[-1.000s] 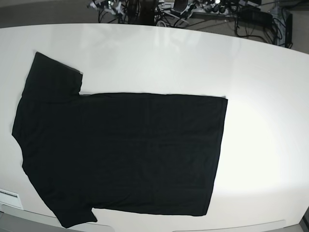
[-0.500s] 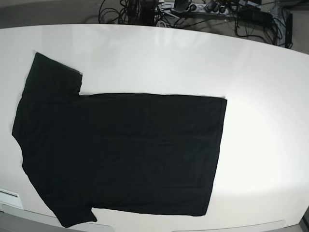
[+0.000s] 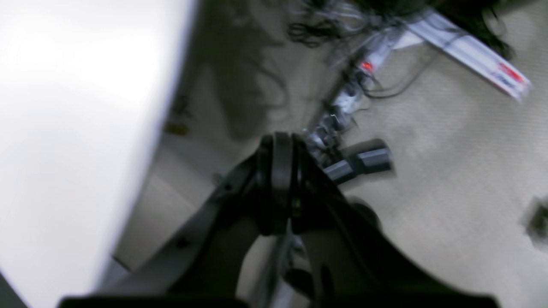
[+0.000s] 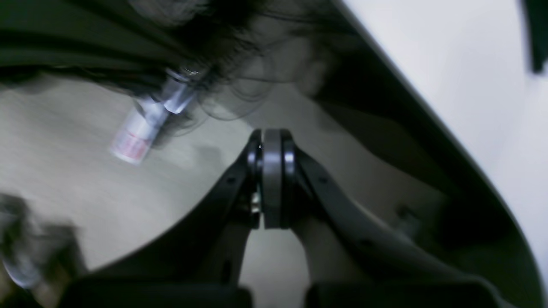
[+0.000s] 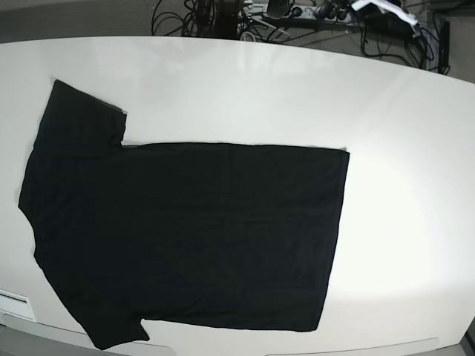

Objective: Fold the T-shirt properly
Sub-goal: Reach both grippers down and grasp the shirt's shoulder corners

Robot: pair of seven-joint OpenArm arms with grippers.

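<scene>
The black T-shirt (image 5: 185, 230) lies flat, plain side up, on the white table (image 5: 297, 89), collar end to the left and hem to the right. Only a bit of my left arm shows in the base view, at the top edge. In the left wrist view my left gripper (image 3: 278, 141) is shut with nothing in it, hanging over the floor beyond the table's edge (image 3: 141, 141). My right gripper (image 4: 272, 137) is also shut and empty in the right wrist view, above the floor beside the table rim (image 4: 428, 128). A dark scrap at the top right of that view may be the T-shirt (image 4: 535, 34).
Cables and power strips (image 5: 312, 15) lie on the floor behind the table. More cables and a white strip (image 3: 471, 55) appear in the left wrist view. A small white label (image 5: 15, 304) sits at the table's front left edge.
The T-shirt has not moved. Among the cables at the top of the base view, a bit of my left arm has come into sight at the upper right.
</scene>
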